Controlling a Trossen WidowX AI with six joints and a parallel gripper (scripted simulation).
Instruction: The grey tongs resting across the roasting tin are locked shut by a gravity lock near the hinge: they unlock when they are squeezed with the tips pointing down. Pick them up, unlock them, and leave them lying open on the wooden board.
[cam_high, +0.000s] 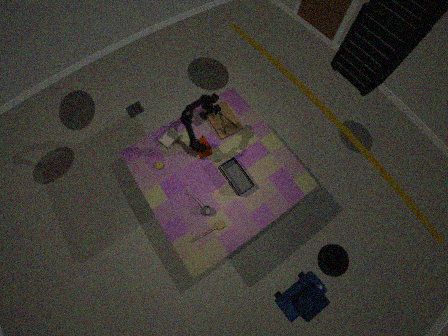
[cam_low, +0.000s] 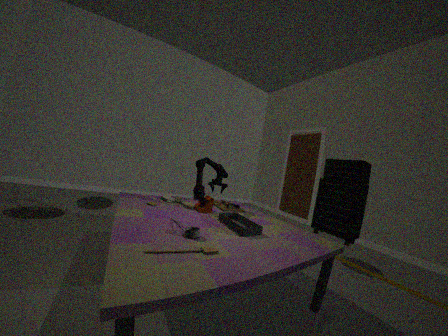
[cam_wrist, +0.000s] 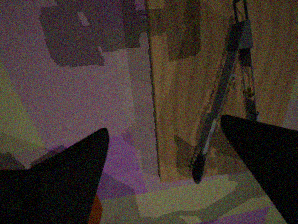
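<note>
Gripper: the black parallel-jaw gripper (cam_wrist: 162, 165) of the dark six-joint arm (cam_high: 192, 122) stands spread wide, with nothing between its two dark fingers; in the wrist view these fill the lower left and lower right corners.

Tongs: the grey metal tongs (cam_wrist: 220, 107) lie flat on the pale wooden board (cam_wrist: 187, 95), apart from both fingers. One arm runs as a long slanted bar ending in a dark rounded tip (cam_wrist: 198, 170) near the board's lower edge. A second, thinner arm diverges from it toward the right finger, so the tongs appear spread; the hinge end reaches the top of the wrist view.

Relation to tool: the tongs lie beneath the gap between the fingers, nearer the right-hand one, and nothing touches them.

Board: seen from above, the board (cam_high: 225, 121) sits at the far edge of the desk, just beside the arm's orange base (cam_high: 204, 148).

Desk: the square desk with a purple and cream chequered top (cam_high: 185, 182) fills the middle of the top view.

Roasting tin: the dark rectangular roasting tin (cam_high: 236, 176) sits near the middle of the desk, well apart from the board, with nothing across it.

Exterior view: the arm (cam_low: 207, 180) rises at the far edge of the desk, its gripper hanging above the surface.
</note>
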